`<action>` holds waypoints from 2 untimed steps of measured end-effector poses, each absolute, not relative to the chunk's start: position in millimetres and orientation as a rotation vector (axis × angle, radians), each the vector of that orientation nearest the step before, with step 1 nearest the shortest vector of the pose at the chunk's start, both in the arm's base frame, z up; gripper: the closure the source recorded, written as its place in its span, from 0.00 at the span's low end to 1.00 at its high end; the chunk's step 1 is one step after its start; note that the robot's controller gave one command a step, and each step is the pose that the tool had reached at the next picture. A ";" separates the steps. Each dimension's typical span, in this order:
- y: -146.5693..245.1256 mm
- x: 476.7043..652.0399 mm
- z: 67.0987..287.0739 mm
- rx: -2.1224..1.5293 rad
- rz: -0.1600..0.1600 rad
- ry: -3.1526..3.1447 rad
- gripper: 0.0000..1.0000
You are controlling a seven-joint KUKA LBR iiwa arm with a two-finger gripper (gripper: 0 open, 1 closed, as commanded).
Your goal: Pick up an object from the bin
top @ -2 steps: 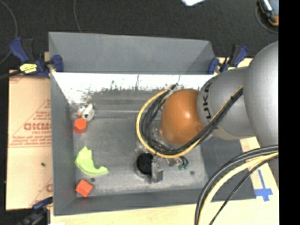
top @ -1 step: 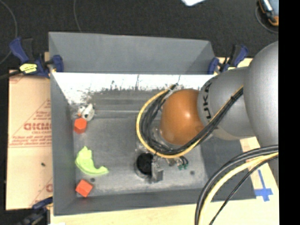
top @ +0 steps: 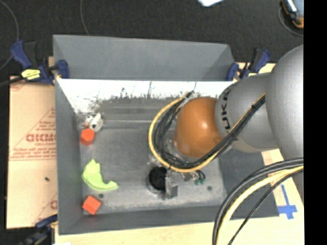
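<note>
Gripper (top: 170, 187) sits low near the front of the bin (top: 127, 147), hard beside a small black round thing (top: 156, 177) lying on the floor a little right of the middle. Whether the gripper is spread or pressed together cannot be told, since the orange cover (top: 196, 126) and looping cables (top: 153, 131) hang right above it. The danger looks plain enough: a round thing may roll off at the slightest nudge, and with the front wall this close a sideways shove could pin it there or send it skidding along the floor, so the grip could come up with nothing. Pressing too low could also scrape the metal floor. The thing itself is dark all over, compact and rounded, perhaps a ball or a cap, hard to say which. Further out, well apart on the left, lie a green curved piece (top: 97, 176), an orange block (top: 91, 204) in the front corner, a second orange block (top: 87, 136) further back, and a white bit (top: 93, 120) just behind that.
</note>
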State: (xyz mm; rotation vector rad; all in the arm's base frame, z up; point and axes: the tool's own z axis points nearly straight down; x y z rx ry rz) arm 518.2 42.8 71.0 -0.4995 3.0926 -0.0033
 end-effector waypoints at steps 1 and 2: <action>42.8 518.1 71.0 -0.501 -0.003 3.092 1.00; 42.8 518.1 71.0 -0.501 -0.003 3.092 1.00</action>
